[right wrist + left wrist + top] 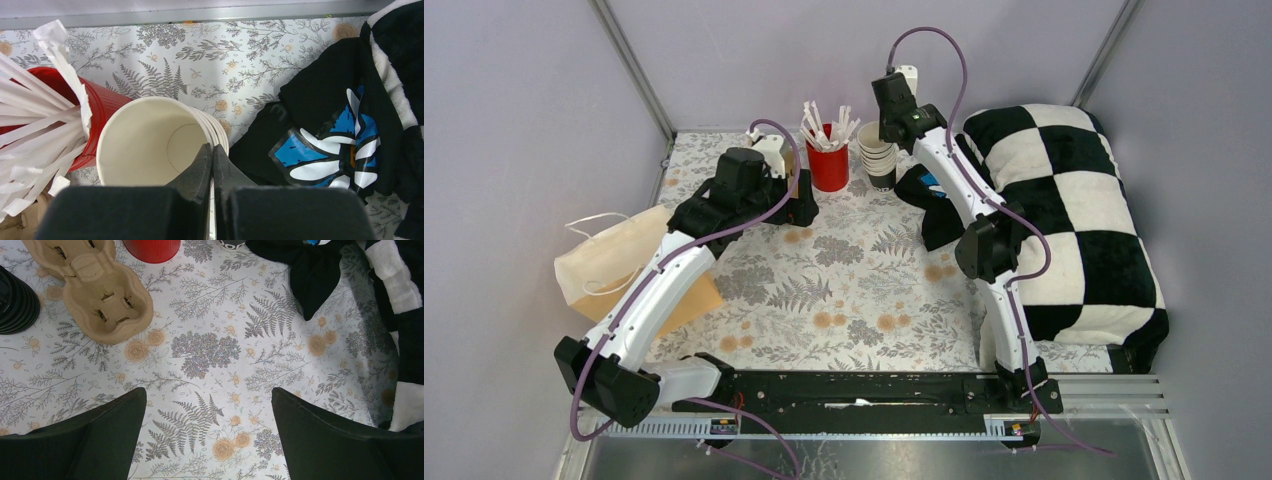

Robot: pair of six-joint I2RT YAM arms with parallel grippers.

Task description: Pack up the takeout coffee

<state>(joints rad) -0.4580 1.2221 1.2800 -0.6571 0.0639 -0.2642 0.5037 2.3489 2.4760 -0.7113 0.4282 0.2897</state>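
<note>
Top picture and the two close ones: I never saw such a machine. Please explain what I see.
These are two robot arms, left and right, bolted to the near table edge. The wide picture comes from a camera above and behind them; the other two come from a camera on each wrist, looking past its claw. On the flowered table stand a red cup of white sticks and a stack of cream cups; a paper bag, a cardboard cup carrier and a checked cushion lie nearby. The left claw is open and empty. The right claw is shut on the rim of the top cup.
</note>
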